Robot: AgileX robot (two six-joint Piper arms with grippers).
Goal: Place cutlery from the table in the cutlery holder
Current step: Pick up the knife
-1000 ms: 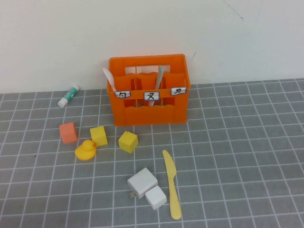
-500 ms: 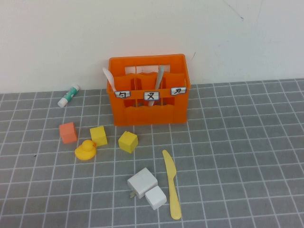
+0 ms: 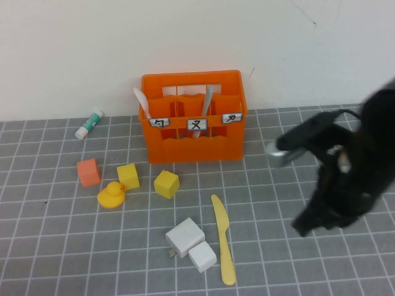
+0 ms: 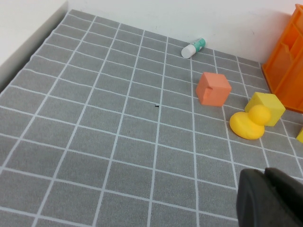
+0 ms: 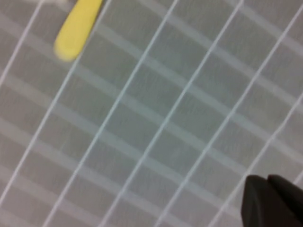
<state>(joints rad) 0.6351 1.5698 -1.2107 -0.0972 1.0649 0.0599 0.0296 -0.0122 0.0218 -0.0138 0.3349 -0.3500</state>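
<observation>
I have the right gripper [image 3: 303, 226] out over the table [image 3: 345, 271], hanging at about three o'clock from the pale yellow knife [image 3: 222, 237], well apart from it and holding nothing. The arm is blurred in the high view, and my right wrist view shows only a dark corner of the fingers, but they are fully shut. That view does catch one rounded end of the knife [image 5: 78, 28] against the grid lines.

The knife is the last piece lying flat, at six o'clock from the orange cutlery holder [image 3: 192, 142], with two white charger blocks [image 3: 191, 243] just beside it at its nine o'clock. The white spoon [image 3: 141, 102] and grey fork [image 3: 207, 105] already stand in the holder.

To do this well, I judge I should come down across the blade's width near its middle, on the side away from the chargers, with fingers wide enough to straddle the thin plastic; pinching flat stock off a table slips easily.

The left gripper [image 4: 270, 198] sits parked near the yellow duck [image 4: 248, 124], touching nothing; it is fully shut too.
</observation>
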